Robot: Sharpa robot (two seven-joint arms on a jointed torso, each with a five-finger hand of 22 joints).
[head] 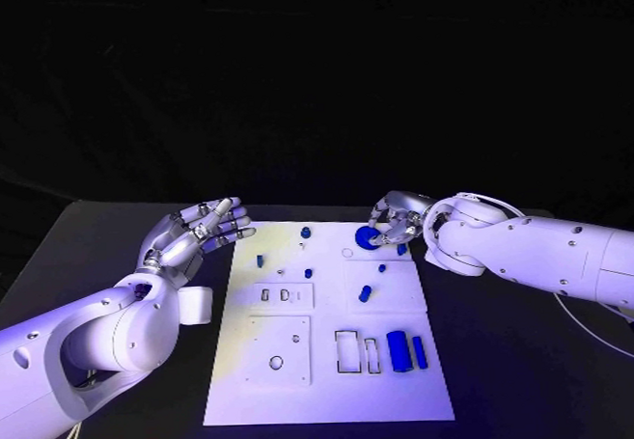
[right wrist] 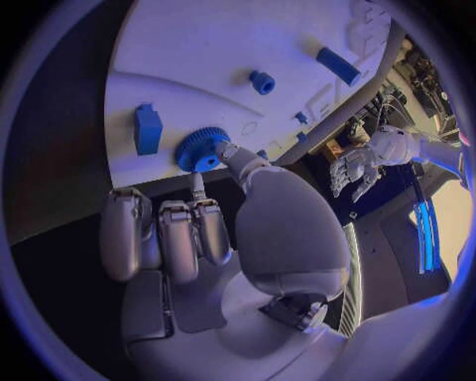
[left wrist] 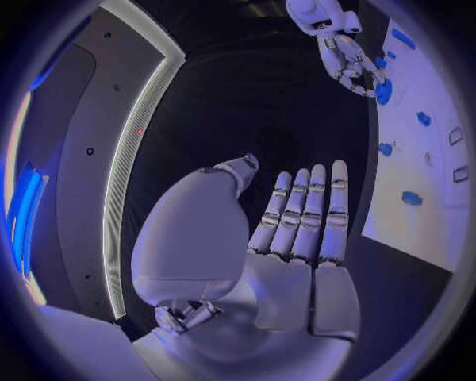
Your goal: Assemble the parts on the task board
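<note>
1. A white task board point(head: 327, 374) lies flat in the middle of a black table point(head: 517, 367), its long side running away from the robot.
2. Small blue parts sit on the board: a round toothed gear point(head: 368, 237) at the far right corner, a few small pegs point(head: 364, 293) scattered across the far half, and two blue cylinders lying side by side near the right edge of the near half.
3. The near half also carries rectangular cut-outs and a raised square plate with a small hole point(head: 277, 362).
4. The right hand point(head: 395, 220) reaches in over the far right corner. In the right wrist view its thumb and one fingertip point(right wrist: 226, 151) touch the gear's rim, pinching it, while the other fingers are curled in beside it.
5. The left hand point(head: 195, 233) hangs above the table just left of the board's far left corner, palm inward, fingers straight and close together, holding nothing.
</note>
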